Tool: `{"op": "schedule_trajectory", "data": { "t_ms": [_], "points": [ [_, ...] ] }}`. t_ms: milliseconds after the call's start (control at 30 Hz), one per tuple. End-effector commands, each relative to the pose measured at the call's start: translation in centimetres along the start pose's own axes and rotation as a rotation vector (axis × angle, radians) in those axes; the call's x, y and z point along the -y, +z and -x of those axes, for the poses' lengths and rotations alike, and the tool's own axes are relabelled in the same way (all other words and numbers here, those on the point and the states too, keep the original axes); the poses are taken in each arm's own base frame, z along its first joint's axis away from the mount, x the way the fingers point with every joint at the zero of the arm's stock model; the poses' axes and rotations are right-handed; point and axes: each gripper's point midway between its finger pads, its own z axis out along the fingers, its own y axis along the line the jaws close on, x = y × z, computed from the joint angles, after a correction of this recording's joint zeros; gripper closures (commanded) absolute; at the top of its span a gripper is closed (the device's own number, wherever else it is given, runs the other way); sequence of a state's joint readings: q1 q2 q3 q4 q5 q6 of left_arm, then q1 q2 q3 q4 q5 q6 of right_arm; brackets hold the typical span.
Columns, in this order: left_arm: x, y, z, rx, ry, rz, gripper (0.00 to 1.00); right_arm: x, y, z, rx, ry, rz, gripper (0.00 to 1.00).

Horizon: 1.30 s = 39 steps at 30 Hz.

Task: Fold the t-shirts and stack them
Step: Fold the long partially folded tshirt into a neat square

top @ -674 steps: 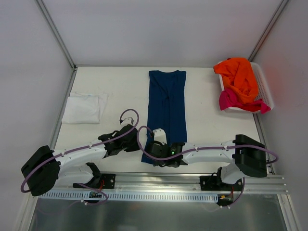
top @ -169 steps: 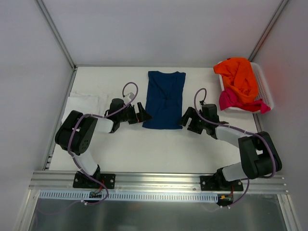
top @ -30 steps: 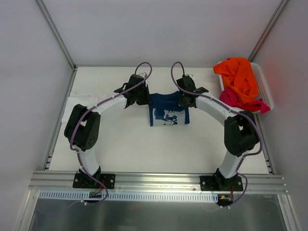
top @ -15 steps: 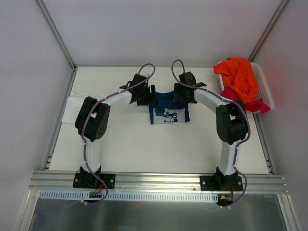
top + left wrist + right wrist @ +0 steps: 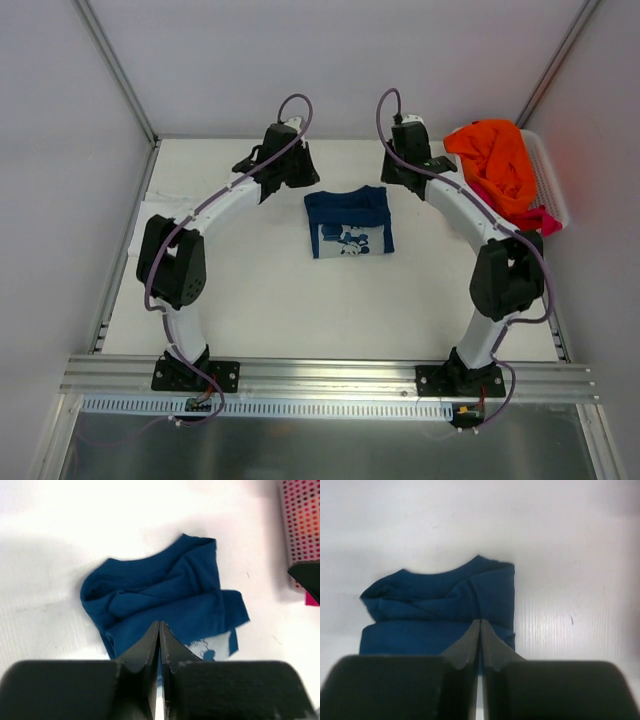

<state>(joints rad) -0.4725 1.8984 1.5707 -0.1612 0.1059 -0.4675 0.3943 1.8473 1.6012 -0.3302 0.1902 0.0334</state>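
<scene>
Navy blue cloth is lying folded in the middle of the table (image 5: 260, 300): the navy t-shirt (image 5: 348, 222) is showing a white picture on its near half. It is looking soft, light and floppy, so I am guessing it is going to sag if picked up by one spot. Two corners of one edge, one for each arm, are looking like the best places to hold.

The left gripper (image 5: 159, 630) and the right gripper (image 5: 480, 627) are hanging above the shirt's far side, fingers pressed together, holding nothing. Half a second ago they were right down at that far edge. A few seconds back the shirt was lying longer, with no picture showing.

The orange t-shirt (image 5: 495, 160) and the pink t-shirt (image 5: 535, 218) are waiting in the basket (image 5: 552, 185).
</scene>
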Motion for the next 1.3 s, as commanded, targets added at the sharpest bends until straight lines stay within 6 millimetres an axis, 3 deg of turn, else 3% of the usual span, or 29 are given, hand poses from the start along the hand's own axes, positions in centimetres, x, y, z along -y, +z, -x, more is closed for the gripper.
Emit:
{"op": "schedule_trajectory", "data": {
  "t_ms": [0, 33, 67, 167, 333, 467, 767, 1000, 1033, 1100, 1133, 1200, 1267],
  "points": [
    [2.2, -2.2, -2.1, -0.048, -0.018, -0.063, 1.00, -0.7, -4.6, 0.3, 0.034, 0.020, 0.063, 1.00],
    [2.5, -2.1, -3.2, -0.071, -0.027, -0.064, 1.00, -1.0, -4.5, -1.7, -0.009, 0.014, 0.085, 0.99],
    [3.1, -1.9, -5.4, -0.114, -0.022, -0.068, 1.00, -1.2, -4.5, -2.5, -0.032, 0.012, 0.101, 1.00],
    [3.7, -1.4, -9.1, -0.189, -0.025, -0.074, 1.00, -1.9, -4.2, -6.1, -0.117, 0.008, 0.133, 0.99],
    [5.8, -0.3, -13.5, -0.277, -0.050, -0.151, 1.00, -3.1, -2.7, -10.5, -0.217, 0.046, 0.187, 0.99],
    [5.6, 0.2, -16.1, -0.317, -0.061, -0.148, 1.00, -3.9, -1.8, -12.9, -0.272, 0.051, 0.204, 0.99],
    [4.1, 1.4, -18.1, -0.345, -0.057, -0.109, 1.00, -4.9, -0.1, -14.2, -0.312, 0.046, 0.206, 0.99],
    [2.8, 2.1, -20.0, -0.379, -0.062, -0.083, 1.00, -5.0, 2.3, -14.3, -0.325, 0.027, 0.170, 1.00],
    [2.6, 2.2, -20.2, -0.373, -0.063, -0.084, 1.00, -5.4, 2.6, -13.3, -0.306, 0.024, 0.173, 0.99],
    [2.3, 2.2, -20.5, -0.373, -0.065, -0.075, 1.00, -5.2, 3.4, -13.4, -0.320, 0.012, 0.154, 1.00],
    [1.9, 2.1, -21.0, -0.377, -0.067, -0.065, 1.00, -5.7, 3.5, -12.2, -0.307, 0.002, 0.162, 0.99],
    [1.2, 2.0, -21.7, -0.383, -0.070, -0.050, 1.00, -5.1, 4.5, -11.5, -0.298, -0.015, 0.110, 0.99],
    [1.0, 1.9, -22.1, -0.389, -0.075, -0.046, 1.00, -5.6, 4.7, -9.5, -0.268, -0.033, 0.108, 0.99]
  ]
}}
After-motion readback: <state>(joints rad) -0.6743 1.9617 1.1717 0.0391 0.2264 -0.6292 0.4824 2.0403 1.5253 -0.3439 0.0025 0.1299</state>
